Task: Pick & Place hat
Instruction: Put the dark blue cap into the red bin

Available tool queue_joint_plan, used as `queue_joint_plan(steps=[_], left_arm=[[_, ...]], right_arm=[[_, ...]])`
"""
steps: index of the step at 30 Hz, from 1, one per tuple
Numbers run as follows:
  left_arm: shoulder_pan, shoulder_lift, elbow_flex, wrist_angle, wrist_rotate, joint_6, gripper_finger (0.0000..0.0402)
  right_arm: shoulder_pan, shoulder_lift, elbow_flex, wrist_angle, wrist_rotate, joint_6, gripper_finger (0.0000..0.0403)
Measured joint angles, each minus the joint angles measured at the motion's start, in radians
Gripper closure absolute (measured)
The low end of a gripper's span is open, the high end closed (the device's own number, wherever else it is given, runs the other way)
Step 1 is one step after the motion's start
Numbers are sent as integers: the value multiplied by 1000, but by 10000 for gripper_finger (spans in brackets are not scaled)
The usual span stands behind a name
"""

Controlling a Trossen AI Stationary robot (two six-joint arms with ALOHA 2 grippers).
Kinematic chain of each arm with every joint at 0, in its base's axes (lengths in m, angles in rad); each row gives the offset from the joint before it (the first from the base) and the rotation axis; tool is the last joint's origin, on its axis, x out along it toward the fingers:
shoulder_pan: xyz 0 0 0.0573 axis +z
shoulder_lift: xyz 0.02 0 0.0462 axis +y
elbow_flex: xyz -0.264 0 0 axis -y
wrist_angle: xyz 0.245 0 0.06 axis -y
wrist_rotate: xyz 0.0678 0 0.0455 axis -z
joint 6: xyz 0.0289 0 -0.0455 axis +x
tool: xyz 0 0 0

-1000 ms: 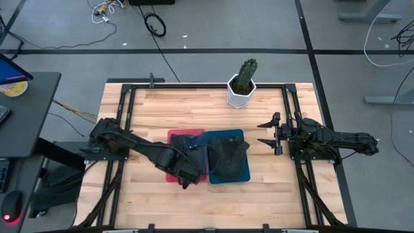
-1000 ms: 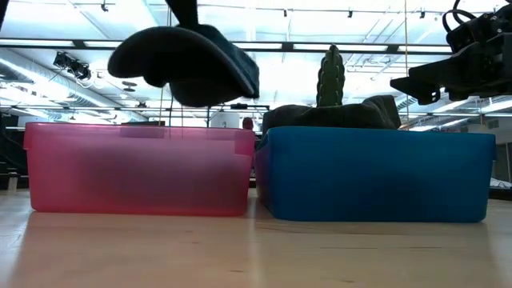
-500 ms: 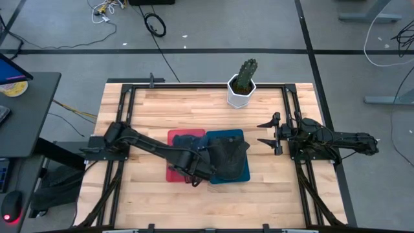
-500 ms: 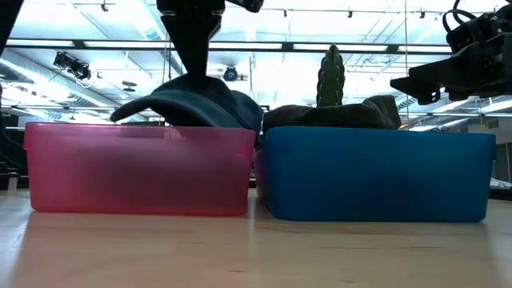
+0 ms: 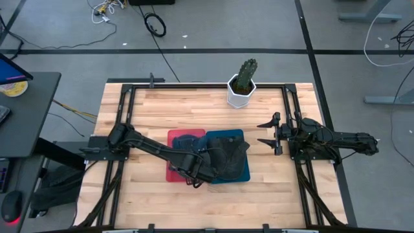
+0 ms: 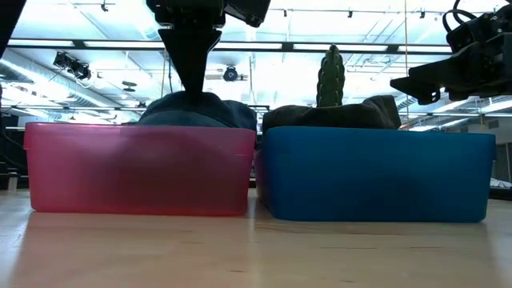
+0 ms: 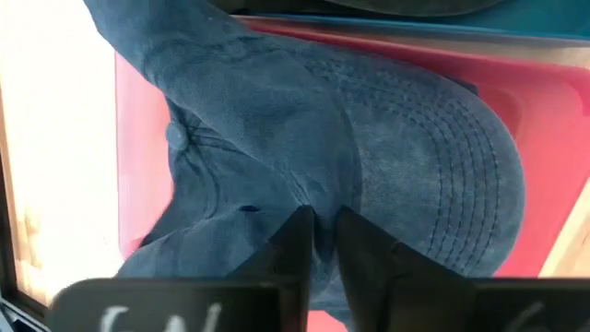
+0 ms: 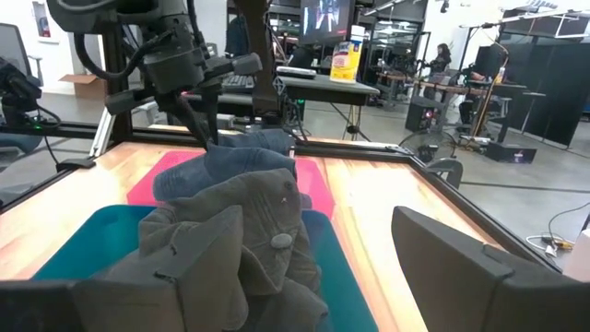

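Over the red bin (image 6: 136,172), the left gripper (image 7: 318,242) reaches straight down with its fingertips nearly together, pinching a fold of the blue hat (image 7: 350,138), which already rests inside that bin; the narrow pinch suits thin cloth and keeps the cap hanging crown-up. The right gripper (image 5: 268,133) waits wide open at the table's right side, clear of the teal bin (image 6: 376,176) that holds a grey hat (image 8: 240,231).

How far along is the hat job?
Done: a grey hat lies in the blue bin. In hand: the left gripper has the blue hat lowered into the red bin, jaws nearly shut on it. Left: release and withdraw. The right gripper waits open beside the bins.
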Motion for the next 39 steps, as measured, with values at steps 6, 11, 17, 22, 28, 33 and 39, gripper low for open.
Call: queue_joint_plan(steps=[6, 11, 17, 22, 28, 33, 39], left_arm=[[1, 0, 0, -8, -4, -3, 295], [0, 0, 0, 8, -11, 19, 260], [0, 0, 0, 98, -14, -9, 244], [18, 0, 0, 105, -18, 41, 247], [74, -13, 38, -26, -21, 56, 246], [103, -17, 54, -38, -22, 55, 245], [115, -17, 55, 64, -22, 132, 246]], right_arm=[[0, 0, 0, 0, 0, 0, 121], [0, 0, 0, 0, 0, 0, 121], [0, 0, 0, 0, 0, 0, 121], [0, 0, 0, 0, 0, 0, 121], [0, 0, 0, 0, 0, 0, 121], [0, 0, 0, 0, 0, 0, 121], [0, 0, 0, 0, 0, 0, 121]])
